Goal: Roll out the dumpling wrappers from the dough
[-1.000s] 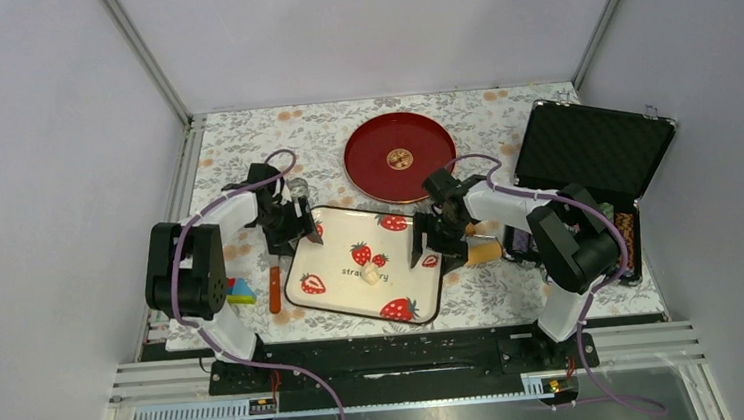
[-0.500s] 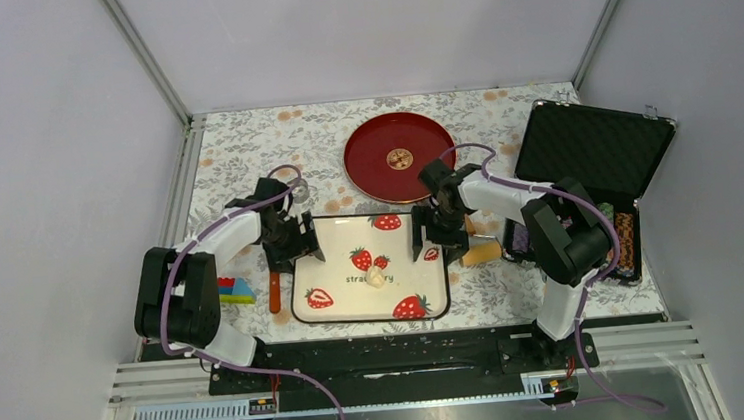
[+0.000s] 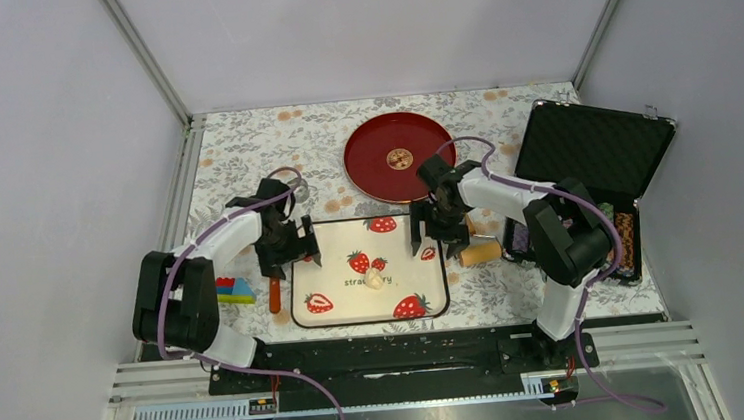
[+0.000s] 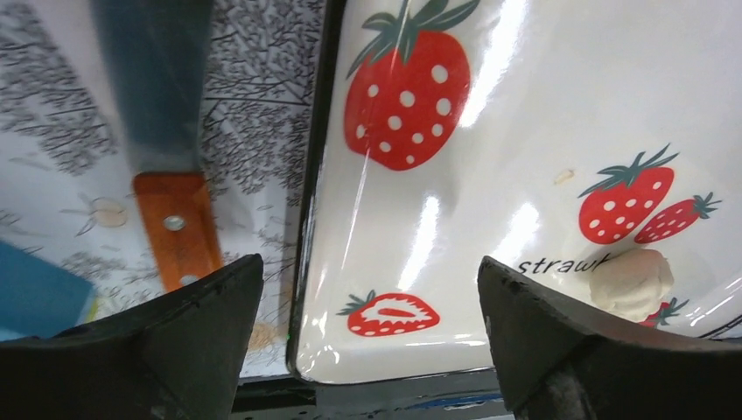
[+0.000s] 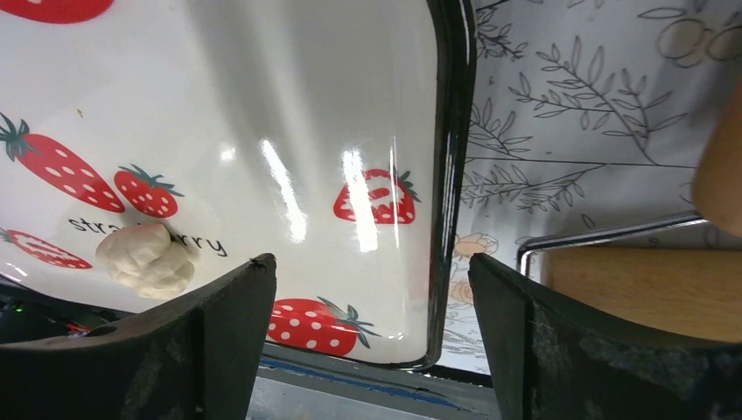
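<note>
- Dough (image 5: 146, 258): small lump near the middle of the tray (image 5: 306, 105). Looks soft, light and tacky, and would dent easily. I'd press it with the roller (image 3: 479, 254) rather than pinch it.
- Left pincer (image 4: 367, 271) and right pincer (image 5: 372, 262): jaws apart and empty, each straddling a tray side rim.
- Writing: "strawberry" on the tray, with the middle letters under the dough.

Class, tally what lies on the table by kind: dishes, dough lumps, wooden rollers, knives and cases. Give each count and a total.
Dishes: 2, the red plate and the strawberry tray
Dough lump: 1
Wooden roller: 1
Knife: 1
Black case: 1
Total: 6
</note>
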Action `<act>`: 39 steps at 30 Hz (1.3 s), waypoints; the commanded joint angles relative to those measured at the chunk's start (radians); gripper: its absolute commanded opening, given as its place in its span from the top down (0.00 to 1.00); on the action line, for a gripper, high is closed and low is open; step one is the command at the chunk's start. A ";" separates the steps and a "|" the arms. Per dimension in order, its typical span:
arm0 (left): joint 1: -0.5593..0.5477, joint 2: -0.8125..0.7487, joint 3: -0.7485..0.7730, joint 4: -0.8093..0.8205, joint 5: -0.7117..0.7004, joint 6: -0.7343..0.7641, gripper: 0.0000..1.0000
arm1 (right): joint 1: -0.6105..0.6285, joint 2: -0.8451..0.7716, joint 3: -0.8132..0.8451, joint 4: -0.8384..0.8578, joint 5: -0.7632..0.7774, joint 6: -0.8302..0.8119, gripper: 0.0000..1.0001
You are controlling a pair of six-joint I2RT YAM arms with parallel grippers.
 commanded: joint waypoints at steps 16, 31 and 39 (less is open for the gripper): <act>-0.001 -0.548 0.003 0.145 -0.031 0.234 0.06 | -0.009 -0.311 0.046 -0.177 0.364 -0.168 0.01; -0.013 -0.718 -0.088 0.234 -0.067 0.267 0.06 | -0.108 0.085 0.330 -0.305 0.458 -0.286 0.08; -0.021 -0.706 -0.091 0.235 -0.060 0.268 0.06 | -0.124 0.192 0.382 -0.286 0.376 -0.324 0.20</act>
